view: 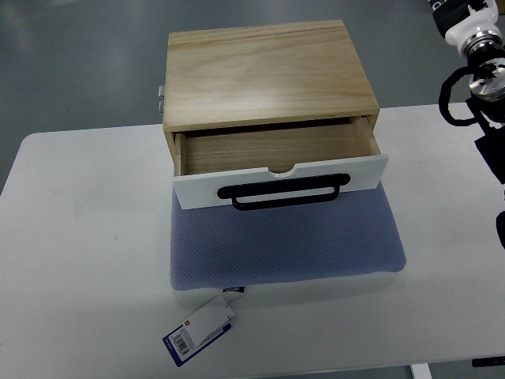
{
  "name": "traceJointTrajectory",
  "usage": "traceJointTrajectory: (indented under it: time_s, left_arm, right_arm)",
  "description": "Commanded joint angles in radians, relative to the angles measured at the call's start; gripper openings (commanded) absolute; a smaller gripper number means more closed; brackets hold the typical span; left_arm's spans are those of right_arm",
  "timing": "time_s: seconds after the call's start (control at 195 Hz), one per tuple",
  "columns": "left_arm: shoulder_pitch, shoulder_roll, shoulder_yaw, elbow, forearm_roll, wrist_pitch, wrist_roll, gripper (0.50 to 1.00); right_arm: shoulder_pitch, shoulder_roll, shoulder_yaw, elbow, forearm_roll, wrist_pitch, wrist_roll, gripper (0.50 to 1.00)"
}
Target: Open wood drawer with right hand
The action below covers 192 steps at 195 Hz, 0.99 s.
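- Right arm [476,59]: we saw it at the upper right edge; whether its hand was spread or curled we could not tell.
- Wood box [267,73]: we noted it well to the arm's left, on a blue cushion [288,245].
- Drawer [278,174]: pulled partly out, white front, black handle [286,193], inside bare.
- Tag [199,330]: lay on the white table [79,237], below the cushion.

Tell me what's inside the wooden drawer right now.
The drawer is pulled partly open, and the part that shows holds only bare wood floor. Its rear section sits hidden under the wooden box, so anything back there can't be seen.
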Motion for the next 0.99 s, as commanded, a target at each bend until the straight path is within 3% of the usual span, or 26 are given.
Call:
traceJointTrajectory:
  time_s: [0.0,0.221,0.324,0.601,0.858,0.981]
  left_arm:
    - [0.000,0.000,0.002,-0.001,0.002,0.000,0.000,1.000]
    - [0.000,0.000,0.002,-0.001,0.002,0.000,0.000,1.000]
    - [0.000,0.000,0.000,0.001,0.002,0.000,0.000,1.000]
    - [-0.002,0.000,0.000,0.001,0.001,0.000,0.000,1.000]
    - [0.000,0.000,-0.001,0.005,-0.001,0.001,0.000,1.000]
    - [0.000,0.000,-0.001,0.007,-0.001,0.000,0.000,1.000]
  right_arm:
    - [-0.024,0.032,0.034,-0.013,0.004,0.002,0.000,0.946]
    - [-0.065,0.061,0.080,-0.012,0.004,0.020,0.000,0.946]
    - [-0.071,0.066,0.082,-0.013,0.004,0.090,0.002,0.944]
    - [-0.073,0.069,0.083,-0.016,0.014,0.144,0.016,0.946]
    - [-0.081,0.071,0.083,-0.085,0.071,0.318,0.048,0.946]
    - [-0.082,0.071,0.083,-0.090,0.091,0.330,0.060,0.946]
